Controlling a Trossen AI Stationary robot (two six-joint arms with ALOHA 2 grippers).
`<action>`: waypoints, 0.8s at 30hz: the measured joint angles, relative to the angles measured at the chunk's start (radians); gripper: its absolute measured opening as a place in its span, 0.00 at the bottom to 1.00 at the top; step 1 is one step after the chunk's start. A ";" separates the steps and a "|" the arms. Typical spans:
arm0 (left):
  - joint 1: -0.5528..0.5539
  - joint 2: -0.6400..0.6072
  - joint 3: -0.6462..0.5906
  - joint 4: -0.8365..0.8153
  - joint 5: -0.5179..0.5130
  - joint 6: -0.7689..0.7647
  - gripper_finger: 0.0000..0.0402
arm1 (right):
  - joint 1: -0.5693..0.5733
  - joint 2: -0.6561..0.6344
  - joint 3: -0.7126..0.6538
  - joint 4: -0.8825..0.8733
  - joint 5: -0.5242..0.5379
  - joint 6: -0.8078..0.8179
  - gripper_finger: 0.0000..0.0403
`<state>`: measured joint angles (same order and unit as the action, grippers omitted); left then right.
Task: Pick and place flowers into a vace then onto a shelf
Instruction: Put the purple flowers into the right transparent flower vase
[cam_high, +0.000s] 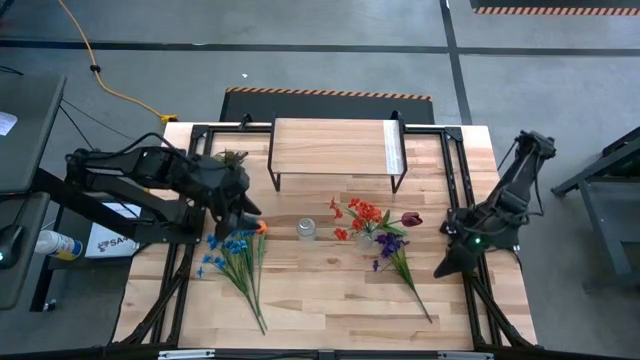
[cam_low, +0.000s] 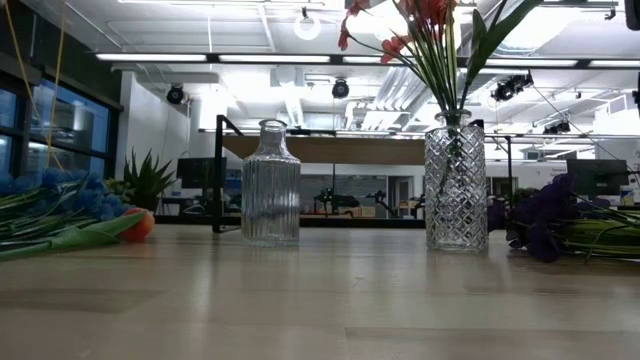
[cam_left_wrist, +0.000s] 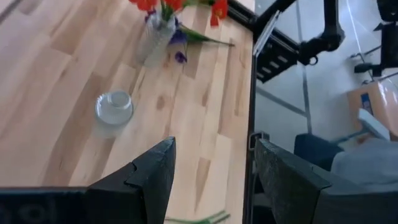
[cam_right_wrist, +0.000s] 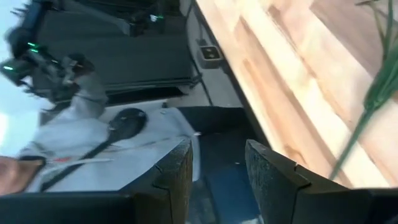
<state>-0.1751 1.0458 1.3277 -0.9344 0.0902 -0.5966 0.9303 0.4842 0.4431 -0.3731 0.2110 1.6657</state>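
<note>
A blue flower bunch (cam_high: 235, 255) with one orange bloom (cam_high: 262, 228) lies flat on the table's left half; it also shows in the low view (cam_low: 50, 205). My left gripper (cam_high: 243, 218) hovers over its blooms, open and empty (cam_left_wrist: 214, 180). An empty ribbed glass vase (cam_high: 306, 230) stands mid-table. A diamond-cut vase (cam_low: 455, 185) holds red flowers (cam_high: 360, 213) upright. Purple flowers (cam_high: 395, 245) lie beside it. The shelf (cam_high: 338, 148) stands at the far edge. My right gripper (cam_high: 445, 268) is open and empty (cam_right_wrist: 217, 171) at the table's right edge.
A small spiky potted plant (cam_high: 230, 158) stands at the shelf's left end. Black frame rails (cam_high: 455, 180) run along both table sides. Bare planks lie between the vases and the near edge. A green stem (cam_right_wrist: 373, 93) shows in the right wrist view.
</note>
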 joint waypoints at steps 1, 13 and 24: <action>-0.012 0.000 0.000 0.000 -0.002 -0.009 0.63 | 0.007 0.014 0.000 0.003 0.005 -0.001 0.35; -0.178 0.023 0.000 -0.012 -0.036 -0.089 0.63 | 0.051 0.106 0.000 0.103 0.098 -0.071 0.35; -0.426 0.061 0.000 -0.018 -0.156 -0.259 0.63 | 0.054 0.104 0.000 0.235 0.220 -0.125 0.35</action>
<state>-0.6010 1.1065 1.3273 -0.9527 -0.0656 -0.8557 0.9840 0.5880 0.4431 -0.1381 0.4313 1.5403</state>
